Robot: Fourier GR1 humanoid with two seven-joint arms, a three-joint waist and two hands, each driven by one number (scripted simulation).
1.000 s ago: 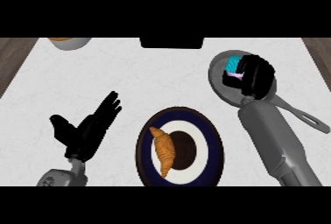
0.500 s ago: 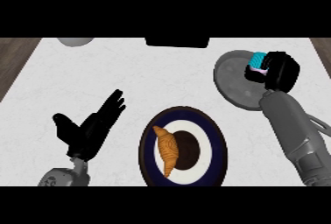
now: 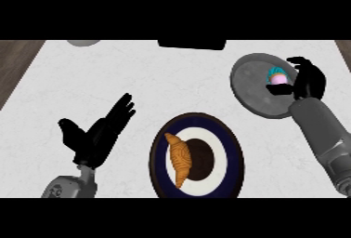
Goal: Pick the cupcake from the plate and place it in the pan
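The cupcake [image 3: 277, 77] is seen over the grey pan [image 3: 255, 93], let go by the opened fingers of the right hand [image 3: 306, 80]; the left hand [image 3: 96, 135] is rested, fingers spread, far off

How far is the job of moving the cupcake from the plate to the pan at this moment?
Done: the blue-topped cupcake is off the dark-rimmed round plate, where only the golden croissant lies, and it sits over the grey round pan. In hand: the right hand is beside it, fingers opened away from it. Left: withdrawing. The left hand rests open on the counter's left.
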